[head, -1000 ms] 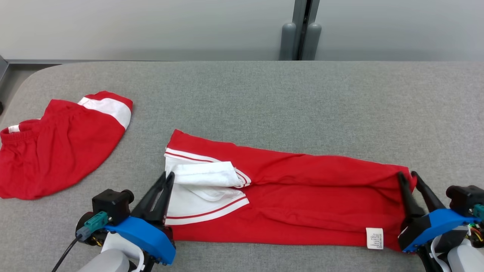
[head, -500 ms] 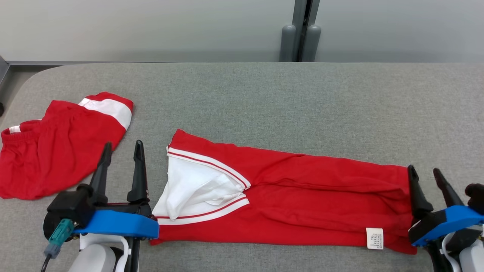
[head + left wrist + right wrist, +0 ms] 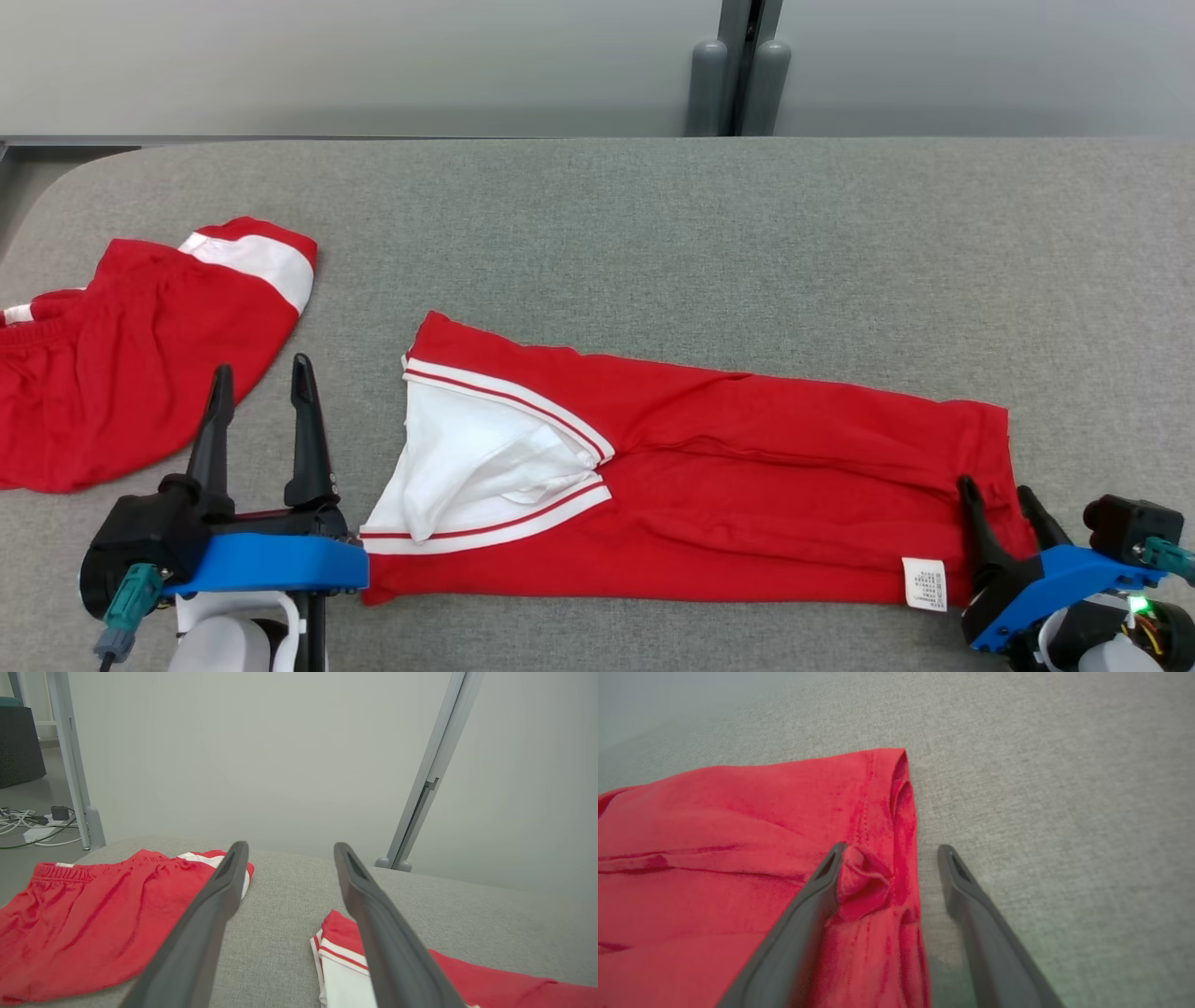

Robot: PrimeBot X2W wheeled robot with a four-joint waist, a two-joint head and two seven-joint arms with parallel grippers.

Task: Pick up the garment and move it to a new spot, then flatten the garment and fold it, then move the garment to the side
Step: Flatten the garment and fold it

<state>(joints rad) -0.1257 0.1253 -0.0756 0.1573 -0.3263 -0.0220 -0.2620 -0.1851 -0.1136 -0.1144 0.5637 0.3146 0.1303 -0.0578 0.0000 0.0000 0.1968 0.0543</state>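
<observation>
Garment (image 3: pixel 747 485) outstretched, left claw (image 3: pixel 261 366) splayed, right claw (image 3: pixel 994 485) splayed

The print on the white care label (image 3: pixel 924 584) was too small to read. The second red garment (image 3: pixel 140 373) ran off the head view's left edge, its waistband (image 3: pixel 23 315) partly cut away. The right gripper (image 3: pixel 994 485) covered a corner of the long red garment (image 3: pixel 747 467), its wrist cropped at the bottom edge. In the right wrist view the nearest cloth was blurred.

A grey table (image 3: pixel 653 215) carries a long red garment (image 3: pixel 747 485) and red shorts (image 3: pixel 121 373).
</observation>
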